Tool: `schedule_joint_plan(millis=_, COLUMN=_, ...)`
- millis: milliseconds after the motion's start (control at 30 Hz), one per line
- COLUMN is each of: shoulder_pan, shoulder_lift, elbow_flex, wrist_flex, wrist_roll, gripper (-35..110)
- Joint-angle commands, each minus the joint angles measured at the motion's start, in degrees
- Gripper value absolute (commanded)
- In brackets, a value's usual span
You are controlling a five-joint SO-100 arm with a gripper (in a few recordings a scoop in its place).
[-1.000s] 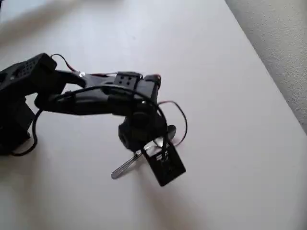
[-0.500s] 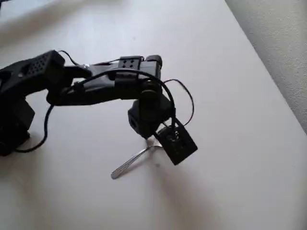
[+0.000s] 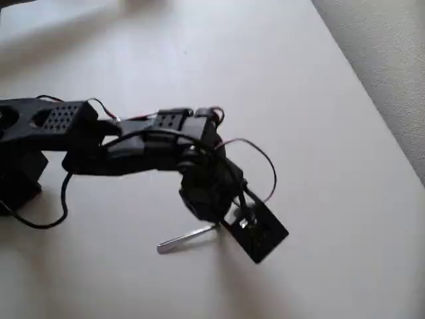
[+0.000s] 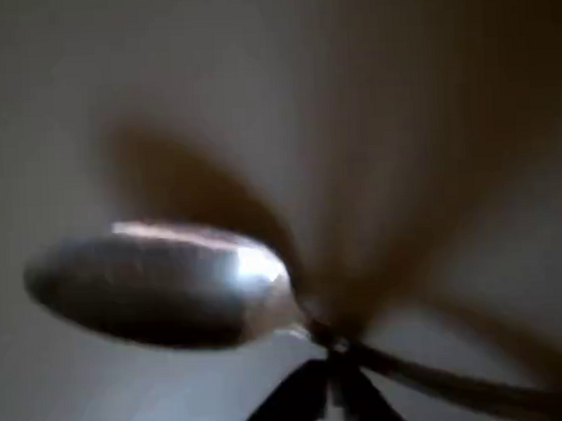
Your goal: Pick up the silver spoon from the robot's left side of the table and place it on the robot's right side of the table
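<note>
The silver spoon (image 3: 189,236) is over the white table (image 3: 299,100) in the lower middle of the overhead view. Its slim handle points left, and its bowl is hidden under the black arm. My gripper (image 3: 224,226) reaches down onto the spoon from the left. In the wrist view the shiny oval bowl of the spoon (image 4: 163,286) fills the left side. My gripper (image 4: 333,381) is shut on the spoon's thin neck, with its dark tips meeting there. A blurred brown shadow of the spoon falls on the table behind it.
The arm's black base (image 3: 20,166) stands at the left edge, with loose black and red cables (image 3: 262,159) looping off the wrist. The table's straight edge runs diagonally down the right, with grey carpet floor (image 3: 392,53) beyond it.
The gripper has shifted right and towards the picture's bottom with the spoon. The handle has swung from steeply slanted to nearly level. The arm now lies lower and more stretched out.
</note>
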Motion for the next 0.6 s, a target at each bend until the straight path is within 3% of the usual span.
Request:
schedule_joint_plan(millis=0, shoulder_pan=2.7, shoulder_lift=-0.1, elbow_flex=-1.4, wrist_flex=1.4, wrist_roll=-1.8, gripper=-2)
schedule_joint_plan(millis=233, shoulder_pan=-0.8, shoulder_lift=5.5, elbow_flex=-1.0, wrist_flex=2.1, wrist_roll=8.2, gripper=-2)
schedule_joint_plan(millis=467, shoulder_pan=-9.1, shoulder_lift=25.1, elbow_flex=-0.4, wrist_flex=2.2, wrist_roll=45.2, gripper=-2)
schedule_joint_plan(millis=567, shoulder_pan=-13.5, shoulder_lift=39.1, elbow_flex=2.8, wrist_flex=2.3, wrist_roll=52.4, gripper=-2)
